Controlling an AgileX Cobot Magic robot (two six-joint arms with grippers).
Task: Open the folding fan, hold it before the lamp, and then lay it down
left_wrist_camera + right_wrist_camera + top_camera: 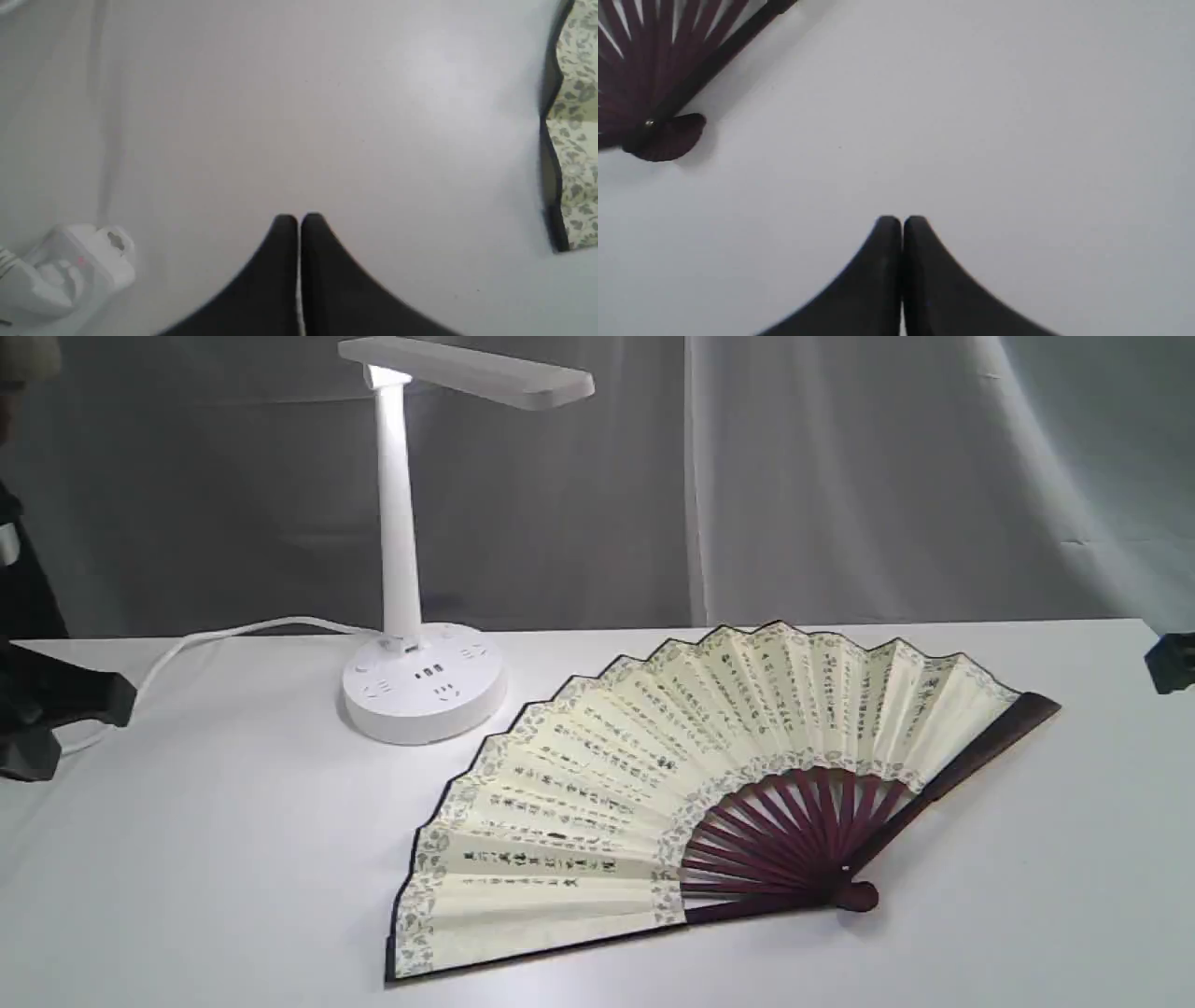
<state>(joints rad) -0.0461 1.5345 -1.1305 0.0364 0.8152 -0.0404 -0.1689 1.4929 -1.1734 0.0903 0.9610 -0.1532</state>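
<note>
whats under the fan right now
The folding fan lies spread open on the white table. Bare tabletop shows through the gaps between its dark ribs. Whatever sits beneath the paper leaf is covered, so it cannot be seen.

The left pincer [299,219] juts in from one frame edge, its two black fingers [275,270] pressed together with only a hairline between them, holding nothing. Bare white tabletop [280,116] fills mid-frame. At one side edge lies the folding fan [577,140], showing its dark-rimmed floral border. In the opposite corner sits a small white plug-like object.
</note>
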